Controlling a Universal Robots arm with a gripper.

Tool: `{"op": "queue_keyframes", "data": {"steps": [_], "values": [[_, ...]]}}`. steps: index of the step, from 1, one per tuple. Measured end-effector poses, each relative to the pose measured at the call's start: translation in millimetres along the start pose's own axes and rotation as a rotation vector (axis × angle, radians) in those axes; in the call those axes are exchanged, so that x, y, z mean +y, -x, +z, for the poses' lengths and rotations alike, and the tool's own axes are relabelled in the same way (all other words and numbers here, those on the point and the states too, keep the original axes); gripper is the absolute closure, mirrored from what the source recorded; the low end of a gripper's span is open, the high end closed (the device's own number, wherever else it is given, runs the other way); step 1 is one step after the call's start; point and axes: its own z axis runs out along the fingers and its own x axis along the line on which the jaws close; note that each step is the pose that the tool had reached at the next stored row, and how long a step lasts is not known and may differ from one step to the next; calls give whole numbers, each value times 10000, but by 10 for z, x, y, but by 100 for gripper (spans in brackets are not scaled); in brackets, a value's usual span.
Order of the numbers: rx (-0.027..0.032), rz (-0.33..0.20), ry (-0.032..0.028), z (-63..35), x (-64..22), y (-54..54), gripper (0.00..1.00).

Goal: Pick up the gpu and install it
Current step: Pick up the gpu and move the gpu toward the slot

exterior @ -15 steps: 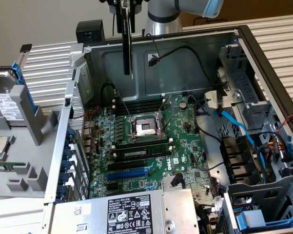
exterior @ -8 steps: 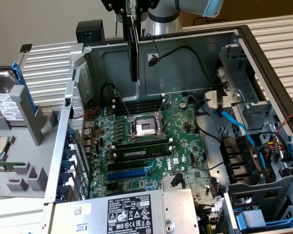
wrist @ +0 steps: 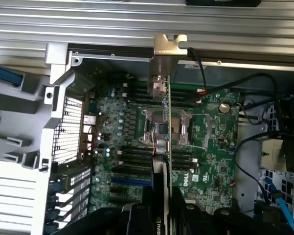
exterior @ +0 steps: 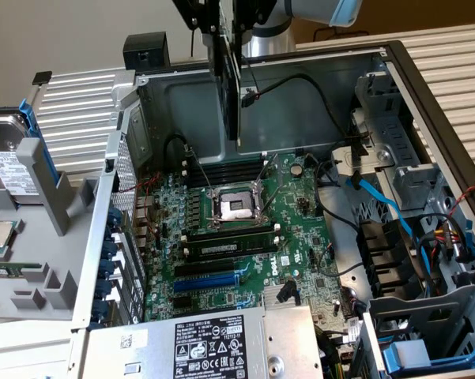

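The gpu hangs on edge in the air above the open computer case, black shroud to the exterior view's left and green board edge to its right. My gripper is shut on its upper end. In the wrist view the gpu runs edge-on away from my gripper, with its silver end bracket at the far end over the case wall. Below it lies the large green motherboard with its CPU socket. A blue expansion slot sits nearer the camera, apart from the card.
A silver power supply covers the case's near edge. Drive cages and blue cables crowd the exterior view's right. A grey fixture at the left carries a hard drive and a processor. Black cables cross the back wall.
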Motion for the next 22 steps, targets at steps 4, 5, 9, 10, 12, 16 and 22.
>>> {"op": "queue_keyframes", "data": {"steps": [4,5,9,10,12,16,22], "values": [[14,-540,-39,33,-3,14,73],[24,-718,-52,42,-3,15,73],[51,-1453,-106,77,-5,18,73],[56,-1637,-120,86,-6,19,73],[62,-1990,-146,101,-7,20,73],[39,-2727,-209,122,-8,21,73],[-18,-3819,-307,148,-10,23,73]]}}
